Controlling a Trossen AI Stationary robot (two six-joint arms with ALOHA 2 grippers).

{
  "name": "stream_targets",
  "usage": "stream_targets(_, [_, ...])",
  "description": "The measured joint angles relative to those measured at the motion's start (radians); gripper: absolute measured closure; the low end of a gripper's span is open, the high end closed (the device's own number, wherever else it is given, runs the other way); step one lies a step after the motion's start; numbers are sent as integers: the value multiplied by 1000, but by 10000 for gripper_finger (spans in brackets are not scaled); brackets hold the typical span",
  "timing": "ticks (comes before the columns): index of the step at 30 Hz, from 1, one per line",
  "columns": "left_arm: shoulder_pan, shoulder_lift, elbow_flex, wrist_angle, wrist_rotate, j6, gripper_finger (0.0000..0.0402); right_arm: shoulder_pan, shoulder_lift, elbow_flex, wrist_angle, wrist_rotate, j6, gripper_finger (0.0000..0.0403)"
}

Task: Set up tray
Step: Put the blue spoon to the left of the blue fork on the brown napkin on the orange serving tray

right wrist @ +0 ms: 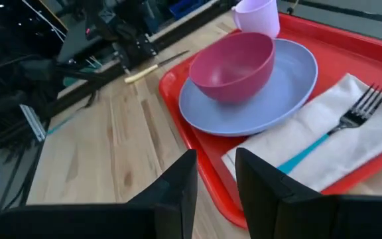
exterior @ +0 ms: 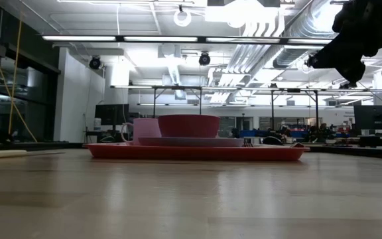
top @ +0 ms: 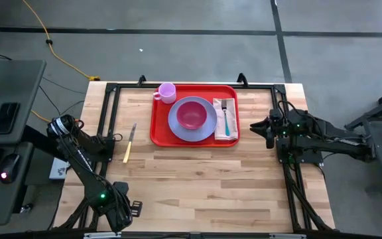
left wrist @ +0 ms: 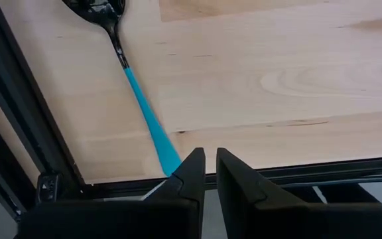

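The tray [top: 158, 129] sits far-centre on the tabletop [top: 204, 179], loaded with plate [top: 178, 126], bowl [top: 191, 114], cup [top: 167, 91], napkin [top: 229, 129] and fork [top: 225, 114]. The knife [top: 130, 143] (and a spoon [left wrist: 138, 93]) lie outside. Left gripper [left wrist: 207, 166] and right gripper [right wrist: 214, 169] hang slightly parted, empty.

The light wooden plank desk [top: 204, 179] carried a flat red plastic tray [top: 159, 126] at its far edge, a cream-handled knife [top: 129, 144] toward its left edge, and a teal-handled black spoon [left wrist: 128, 73] at its near-left corner.

Overhead camera looks straight down on the counter [top: 197, 179]; the low one faces level across it. Both, with the right wrist, share the tray [top: 158, 126].
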Motion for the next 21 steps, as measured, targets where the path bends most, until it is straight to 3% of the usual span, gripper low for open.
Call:
stream_targets(4, [0, 0, 0, -5, -19, -2, 332, 0, -4, -19, 80, -4, -3, 320])
stream_targets(10, [0, 0, 0, -5, -20, -26, 332, 0, -12, -172, 326, -68, 69, 320])
stream_targets(21, [0, 3, 0, -136, 330, -96, 332, 0, -13, -245, 449, -95, 89, 320])
